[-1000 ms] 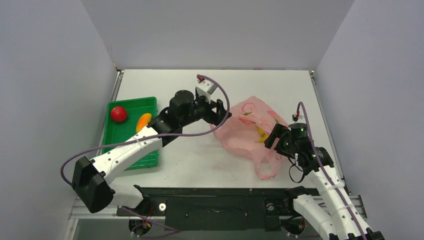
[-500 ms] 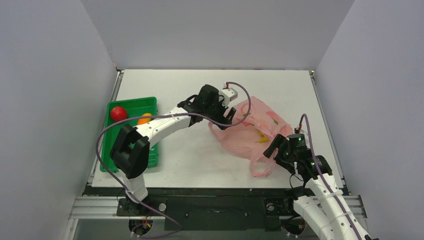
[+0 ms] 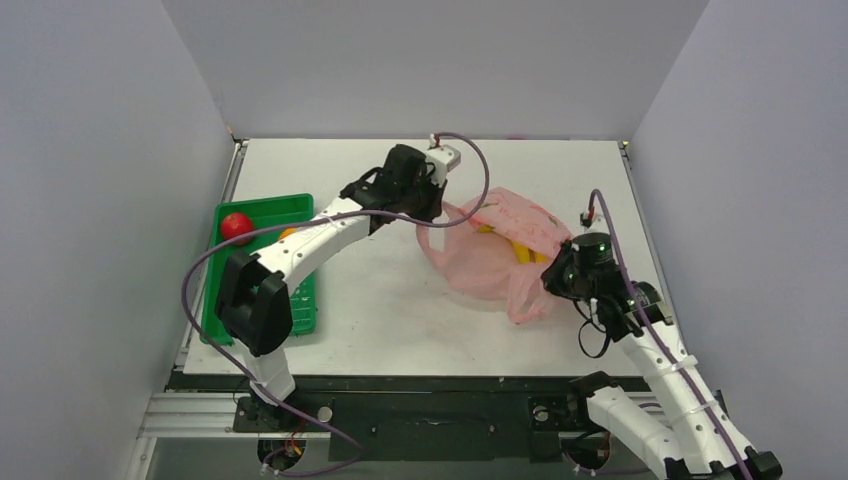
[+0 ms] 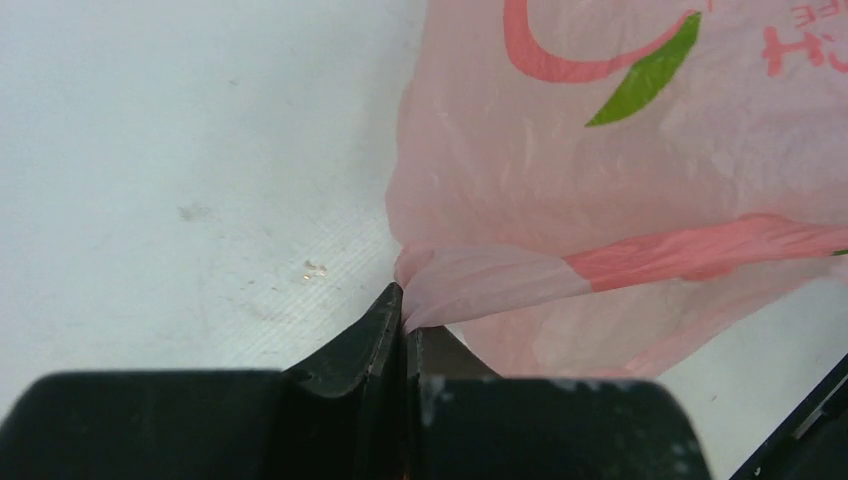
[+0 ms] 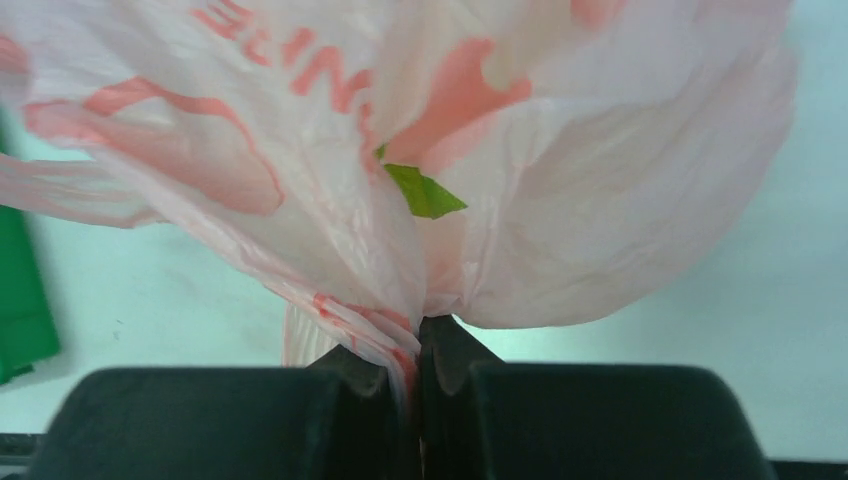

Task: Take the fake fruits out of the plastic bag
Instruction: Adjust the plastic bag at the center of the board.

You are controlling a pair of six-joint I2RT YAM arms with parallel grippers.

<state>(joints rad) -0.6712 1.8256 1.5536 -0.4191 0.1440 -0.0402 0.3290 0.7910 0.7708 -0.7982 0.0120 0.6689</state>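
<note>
The left gripper [image 4: 403, 302] was closed tight, its two fingers pinching one folded strip of the plastic bag [image 4: 600, 150] at the bag's left edge. In the overhead view this gripper [image 3: 425, 210] sat at the bag's far left corner, above the white table [image 3: 330, 170].

The right gripper [image 5: 418, 338] was also clamped, with a gathered bunch of the pink film caught between its two fingers and the bag [image 5: 400, 150] billowing out beyond them. From above, the right gripper [image 3: 558, 275] held the bag's near right side, so the single bag [image 3: 475, 265] hung stretched between the two grippers, well right of the tray. One loop of film [image 3: 525, 305] drooped onto the table just beside the right gripper.

Two yellow patches showed in the bag's open mouth: one banana [image 3: 520, 249] near the middle and a second fainter one [image 3: 486, 228] farther back. How many fake fruits lay inside could not be told beyond that.

One green tray [image 3: 262, 201] lay at the table's left. It held one red fruit [image 3: 235, 226] and one orange fruit [image 3: 287, 234], the latter partly hidden by the left arm.
</note>
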